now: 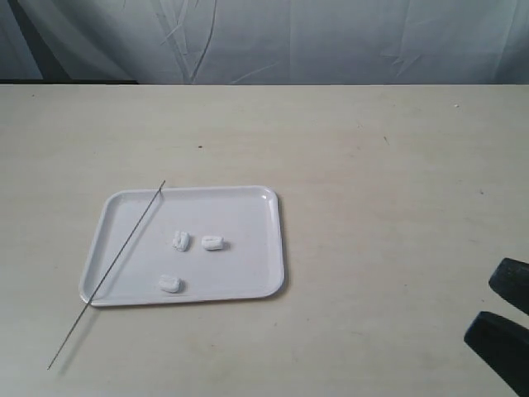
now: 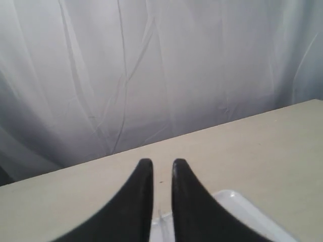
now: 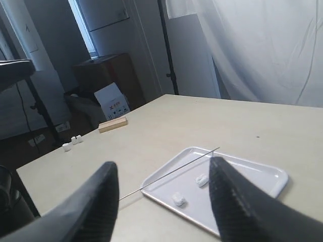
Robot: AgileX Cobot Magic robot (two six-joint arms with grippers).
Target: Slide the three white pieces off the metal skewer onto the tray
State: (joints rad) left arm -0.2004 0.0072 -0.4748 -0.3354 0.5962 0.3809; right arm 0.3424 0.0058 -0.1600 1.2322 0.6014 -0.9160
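The tray [image 1: 264, 215] lies flat on the table, left of centre. The three white pieces rest loose on it: two side by side [image 1: 180, 241] [image 1: 212, 242] and one nearer the front rim [image 1: 169, 284]. The metal skewer [image 1: 107, 275] lies bare and slanted across the tray's left side, its near end out over the table. My right gripper [image 1: 502, 310] is open at the table's front right, far from the tray. The right wrist view shows this gripper [image 3: 162, 164], the tray [image 3: 262, 174], the skewer [image 3: 171, 172] and two pieces [image 3: 202, 179] [image 3: 178, 198]. My left gripper [image 2: 162, 162] is shut and empty high up, pointing toward the curtain.
A white curtain hangs behind the table. In the right wrist view a small wooden block [image 3: 112, 124] and some small white bits [image 3: 73, 141] sit near the table's far-left edge. Beyond that edge are a cardboard box [image 3: 112, 100] and stands.
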